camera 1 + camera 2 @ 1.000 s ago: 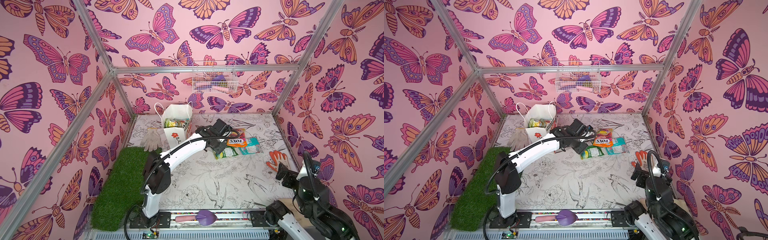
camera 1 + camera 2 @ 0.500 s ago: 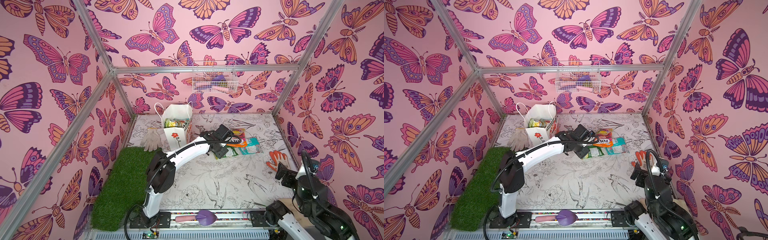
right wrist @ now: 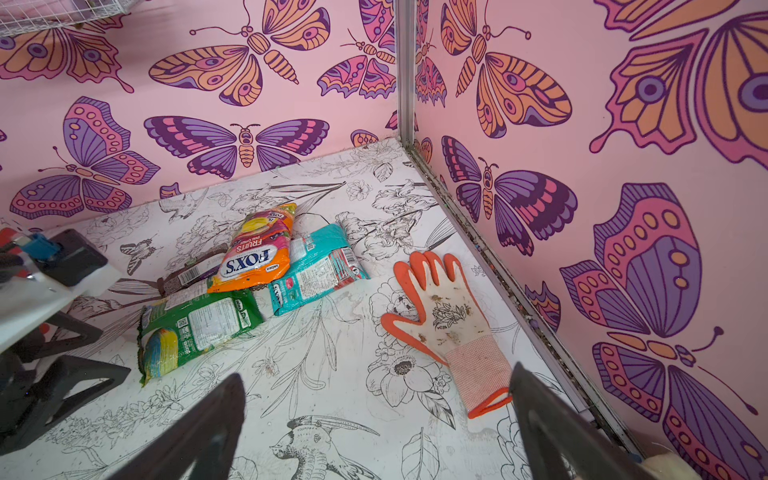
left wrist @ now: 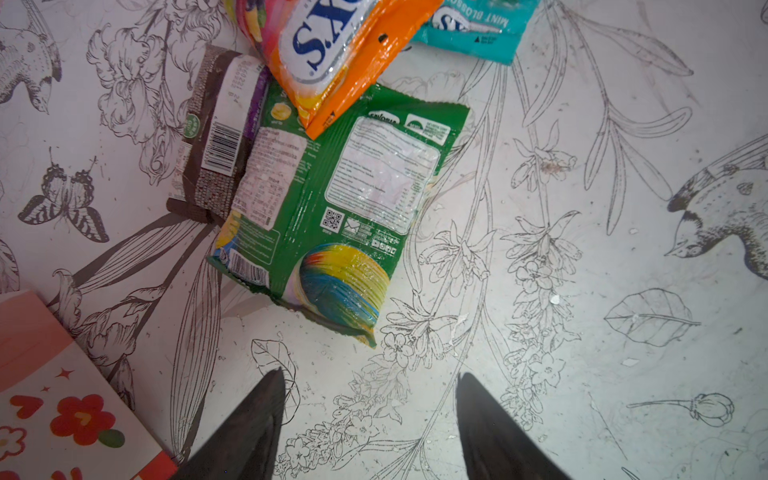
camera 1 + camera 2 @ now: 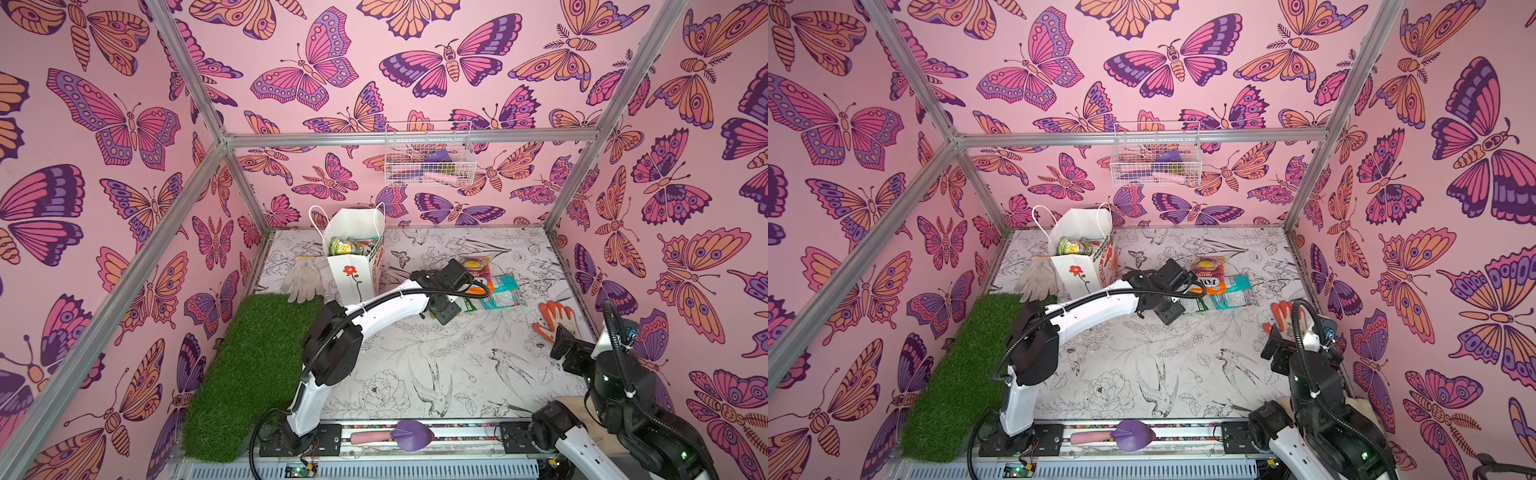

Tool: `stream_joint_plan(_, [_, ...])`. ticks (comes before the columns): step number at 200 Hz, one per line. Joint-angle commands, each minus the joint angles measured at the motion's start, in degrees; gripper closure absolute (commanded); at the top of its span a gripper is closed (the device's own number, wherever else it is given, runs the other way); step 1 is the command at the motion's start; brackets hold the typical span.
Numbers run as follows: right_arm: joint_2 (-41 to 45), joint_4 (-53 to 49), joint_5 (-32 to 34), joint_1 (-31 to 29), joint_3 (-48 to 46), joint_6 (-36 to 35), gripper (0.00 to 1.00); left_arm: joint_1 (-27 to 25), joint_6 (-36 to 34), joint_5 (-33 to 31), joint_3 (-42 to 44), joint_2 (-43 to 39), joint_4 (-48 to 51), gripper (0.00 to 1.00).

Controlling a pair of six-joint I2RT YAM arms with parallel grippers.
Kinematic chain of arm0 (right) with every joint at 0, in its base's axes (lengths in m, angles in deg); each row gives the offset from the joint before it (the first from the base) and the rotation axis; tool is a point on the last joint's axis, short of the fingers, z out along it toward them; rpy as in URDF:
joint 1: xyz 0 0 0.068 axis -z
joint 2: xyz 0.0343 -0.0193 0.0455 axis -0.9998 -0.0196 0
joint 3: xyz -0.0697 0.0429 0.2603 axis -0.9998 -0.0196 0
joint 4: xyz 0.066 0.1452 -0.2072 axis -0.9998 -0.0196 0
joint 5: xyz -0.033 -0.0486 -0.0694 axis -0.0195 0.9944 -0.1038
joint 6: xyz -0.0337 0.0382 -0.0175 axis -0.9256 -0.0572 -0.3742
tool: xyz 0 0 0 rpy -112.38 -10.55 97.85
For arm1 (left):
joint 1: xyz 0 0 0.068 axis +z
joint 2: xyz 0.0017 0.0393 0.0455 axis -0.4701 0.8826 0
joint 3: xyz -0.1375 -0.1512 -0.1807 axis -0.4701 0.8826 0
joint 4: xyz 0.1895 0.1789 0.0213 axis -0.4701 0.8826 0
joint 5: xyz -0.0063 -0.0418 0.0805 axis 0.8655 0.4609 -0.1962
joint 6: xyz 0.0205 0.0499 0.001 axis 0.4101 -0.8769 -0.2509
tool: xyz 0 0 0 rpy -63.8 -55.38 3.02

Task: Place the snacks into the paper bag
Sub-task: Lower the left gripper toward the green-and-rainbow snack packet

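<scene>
Here the left fingers stand apart with nothing between them, over the bare surface and just short of the green packet. That packet lies flat, printed back up, at the near end of a small heap of snacks. The orange FOX'S bag lies across its far corner. The dark brown bar lies along one side, touching it. The teal packet shows past the orange bag, partly under it.

In both top views the left arm reaches across the middle of the surface to this heap, which sits right of centre. The paper bag stands upright at the back left, its mouth open, with a yellow-green packet showing inside. It is near the heap but apart from it. A white glove lies just beside the bag, reaching the far edge of the grass mat.

The right fingers are spread wide and empty, held above the surface at the near right. They are close to the orange glove, which lies flat beside the right wall, apart from the snacks.
</scene>
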State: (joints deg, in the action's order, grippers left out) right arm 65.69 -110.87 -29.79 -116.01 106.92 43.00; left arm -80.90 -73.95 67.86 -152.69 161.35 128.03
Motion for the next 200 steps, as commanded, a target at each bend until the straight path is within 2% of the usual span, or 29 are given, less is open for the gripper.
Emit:
stream_joint_plan(1, [0.3,0.2,1.0,0.2,-0.1,-0.2,0.01,-0.2,-0.7,-1.2,0.3,1.3,0.1,0.32])
stream_joint_plan(200, [0.8,0.3,0.6,0.2,-0.3,-0.4,0.01,-1.3,-1.8,-3.0,-0.2,4.1,0.2,0.32])
